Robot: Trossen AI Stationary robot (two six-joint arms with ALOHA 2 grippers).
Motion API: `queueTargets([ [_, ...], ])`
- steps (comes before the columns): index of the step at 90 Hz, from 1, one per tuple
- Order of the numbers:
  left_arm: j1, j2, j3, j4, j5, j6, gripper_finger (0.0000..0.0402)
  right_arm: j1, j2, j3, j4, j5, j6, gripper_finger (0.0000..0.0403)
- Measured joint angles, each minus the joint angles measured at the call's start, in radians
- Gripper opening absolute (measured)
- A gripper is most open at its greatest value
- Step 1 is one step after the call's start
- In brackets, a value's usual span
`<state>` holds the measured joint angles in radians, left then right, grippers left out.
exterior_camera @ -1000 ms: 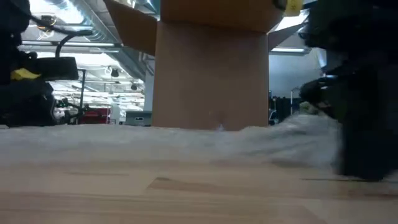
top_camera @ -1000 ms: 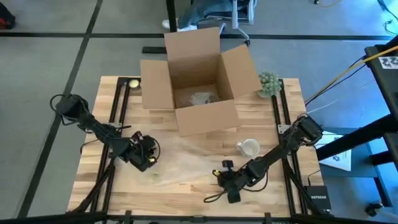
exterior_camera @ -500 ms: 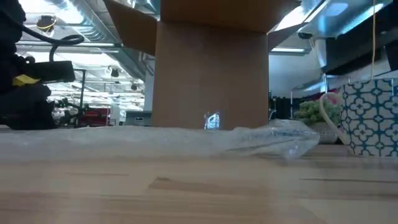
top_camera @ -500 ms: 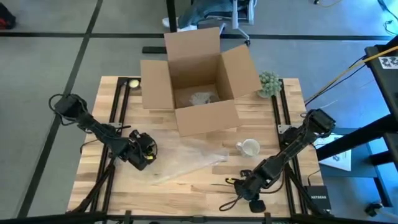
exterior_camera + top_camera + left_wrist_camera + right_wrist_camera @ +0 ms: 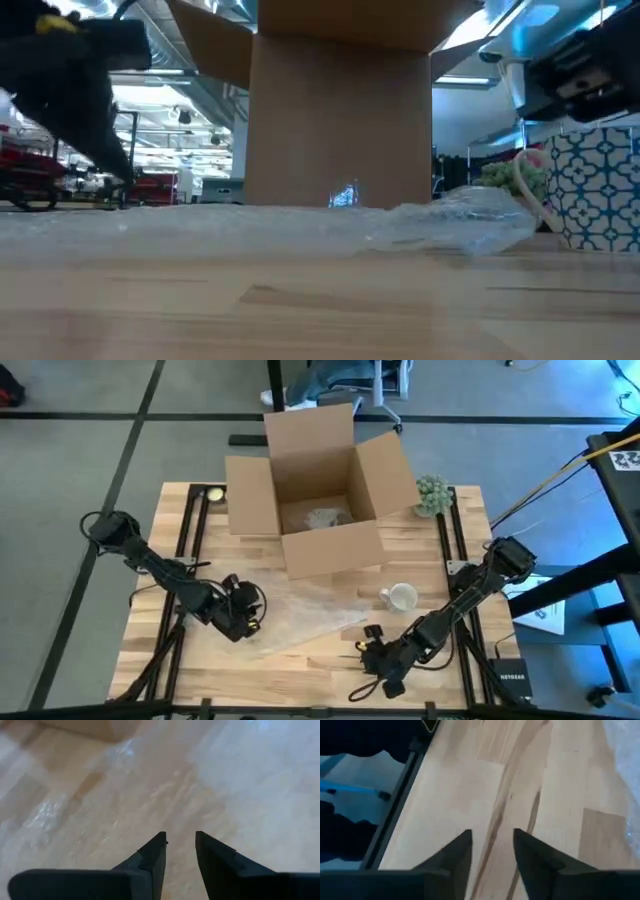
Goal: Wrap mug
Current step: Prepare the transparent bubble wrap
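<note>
A clear bubble-wrap sheet [image 5: 300,610] lies flat on the wooden table, its right end bunched up [image 5: 450,225]. The white mug with a blue pattern [image 5: 400,597] [image 5: 595,185] stands on the table just right of that bunched end. My left gripper [image 5: 250,618] [image 5: 180,837] hovers open over the sheet's left part, and the low view shows it clear of the wrap. My right gripper [image 5: 365,650] [image 5: 491,835] is open over bare wood near the front edge, close to the sheet's near right corner.
An open cardboard box [image 5: 320,490] with some wrap inside stands at the back middle. A small green plant [image 5: 432,493] is at the back right and a small round thing [image 5: 213,493] at the back left. Bare wood [image 5: 300,660] lies along the front.
My right gripper swung away from the sheet's near right corner toward the table's right and near edges, then came partway back left. The sheet's right end, raised a second ago, has dropped and lies bunched beside the mug. My left gripper shifted right and nearer, over the sheet.
</note>
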<state>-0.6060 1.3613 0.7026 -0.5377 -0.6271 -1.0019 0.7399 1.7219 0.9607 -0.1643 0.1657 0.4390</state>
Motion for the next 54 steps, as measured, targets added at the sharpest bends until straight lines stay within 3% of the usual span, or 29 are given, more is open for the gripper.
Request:
queueTargets([
  [20,0.018,0.0,0.006,0.031,0.055,-0.017,0.0088,-0.017,0.017,0.002,0.067,0.097,-0.052,0.0183],
  [40,0.014,0.022,0.006,0.106,0.088,-0.014,0.0088,-0.001,0.043,0.002,0.072,0.018,0.001,0.0172],
  [54,0.035,0.061,0.006,0.116,0.072,0.007,0.0088,0.013,0.087,0.001,0.094,0.128,-0.055,0.0157],
])
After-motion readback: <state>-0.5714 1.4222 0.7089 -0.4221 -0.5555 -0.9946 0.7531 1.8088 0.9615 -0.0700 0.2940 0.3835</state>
